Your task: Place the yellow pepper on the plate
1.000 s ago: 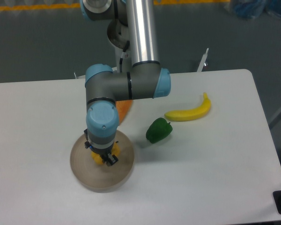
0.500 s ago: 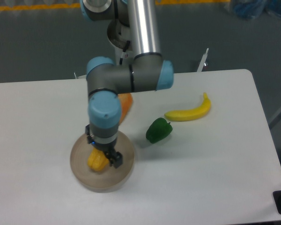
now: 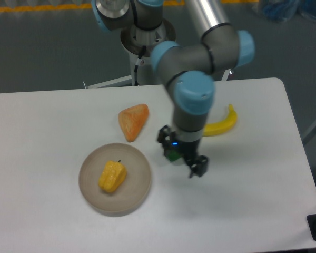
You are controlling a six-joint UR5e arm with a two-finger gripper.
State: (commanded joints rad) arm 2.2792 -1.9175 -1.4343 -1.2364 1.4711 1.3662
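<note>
Since the earlier frames your arm has swung right, off the plate [image 3: 89, 194] and over toward the middle of the worktop [image 3: 253, 211]. Yellow pepper [image 3: 112, 176] was let go and now lies on the plate, left of center, tiny stem pointing up, nothing touching it. Your gripper [image 3: 183, 156] hangs above the worktop just right of the plate, fingers [image 3: 198, 165] spread apart and holding nothing. You can see a sliver of the green pepper [image 3: 173, 155] between them, mostly hidden by the wrist. Banana [image 3: 224, 124] sits behind the arm, partly covered. Orange wedge-shaped toy [image 3: 133, 120] lies just above the plate, not touching its rim. Plate rests on the left half of the worktop.
</note>
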